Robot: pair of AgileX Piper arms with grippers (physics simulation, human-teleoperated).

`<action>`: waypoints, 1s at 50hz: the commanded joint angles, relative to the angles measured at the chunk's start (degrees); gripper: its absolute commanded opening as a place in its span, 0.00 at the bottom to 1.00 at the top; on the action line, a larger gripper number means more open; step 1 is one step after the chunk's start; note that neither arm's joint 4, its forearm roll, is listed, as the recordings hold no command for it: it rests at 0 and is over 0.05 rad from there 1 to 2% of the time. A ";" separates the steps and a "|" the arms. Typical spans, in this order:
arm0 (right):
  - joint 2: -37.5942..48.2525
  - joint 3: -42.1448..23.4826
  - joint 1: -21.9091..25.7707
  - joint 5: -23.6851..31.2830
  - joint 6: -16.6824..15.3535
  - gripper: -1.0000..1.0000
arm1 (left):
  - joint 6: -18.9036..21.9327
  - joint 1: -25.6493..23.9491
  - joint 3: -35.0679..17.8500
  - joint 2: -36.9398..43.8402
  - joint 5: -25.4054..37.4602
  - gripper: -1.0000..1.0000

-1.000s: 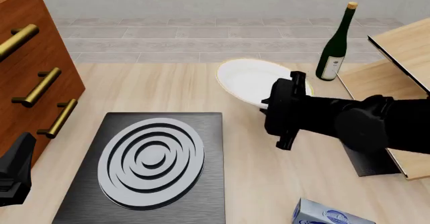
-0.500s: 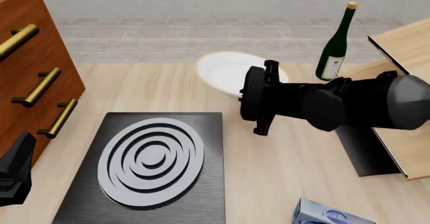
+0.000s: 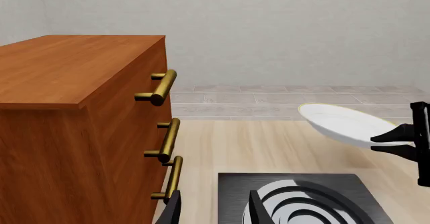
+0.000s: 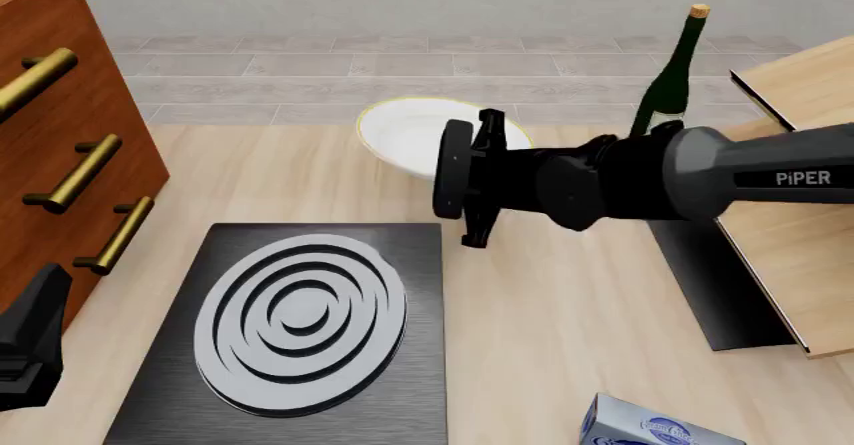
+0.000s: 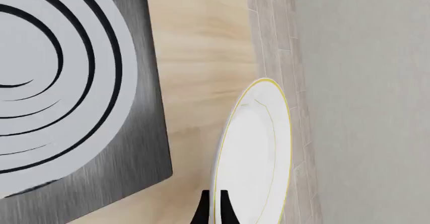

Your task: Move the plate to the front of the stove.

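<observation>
The white, gold-rimmed plate (image 4: 400, 133) hangs tilted above the table, just beyond the far right corner of the stove (image 4: 304, 317). My right gripper (image 4: 451, 165) is shut on its near rim; the right wrist view shows the two fingers (image 5: 213, 211) pinching the plate (image 5: 254, 153) edge-on, with the stove (image 5: 60, 78) beside it. In the left wrist view the plate (image 3: 344, 125) floats past the stove (image 3: 302, 201). My left gripper (image 3: 215, 211) is open and empty, low at the stove's near left side (image 4: 30, 350).
A wooden drawer chest (image 4: 60, 125) with brass handles stands at the left. A green wine bottle (image 4: 663, 95) is at the back right, with a wooden board (image 4: 801, 215) and a plain black mat (image 4: 721, 295) to the right. A blue-white carton (image 4: 654, 427) lies at the front.
My right arm has carried the plate leftward, from near the bottle to just beyond the stove's far edge. The left arm has stayed still.
</observation>
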 commanded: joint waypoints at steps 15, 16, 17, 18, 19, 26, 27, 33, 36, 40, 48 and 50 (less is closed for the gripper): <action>10.34 -13.68 3.01 2.40 0.78 0.00 | 0.01 0.01 0.04 -0.11 0.08 1.00; 10.78 -14.16 3.06 2.42 0.72 0.00 | 0.01 0.01 0.03 -0.02 0.00 1.00; 11.42 -14.95 3.13 2.51 0.65 0.00 | 0.02 0.01 0.05 -0.14 0.09 1.00; 11.87 -15.52 3.21 2.70 0.64 0.00 | 0.01 0.01 0.06 -0.18 0.13 1.00; 12.29 -16.10 3.27 2.86 0.65 0.00 | 0.02 0.01 0.06 -0.19 0.14 1.00; 15.62 -20.24 3.53 3.90 0.15 0.00 | 0.03 0.00 0.04 -0.11 0.09 1.00; 15.79 -20.49 3.57 4.02 0.19 0.00 | 0.02 0.00 0.04 -0.13 0.09 1.00; 18.65 -24.23 3.71 5.29 0.26 0.00 | 0.02 0.02 0.04 -0.15 0.10 1.00; 20.14 -26.21 3.85 5.94 0.45 0.00 | 0.01 0.00 0.04 -0.14 0.10 1.00; 22.04 -28.96 3.96 6.90 0.50 0.00 | 0.01 0.01 0.04 -0.15 0.10 1.00; 24.98 -33.48 3.61 8.89 0.18 0.00 | 0.03 0.00 0.04 -0.12 0.09 1.00; 25.70 -34.64 3.58 9.58 0.33 0.00 | 0.01 0.02 0.04 -0.15 0.10 1.00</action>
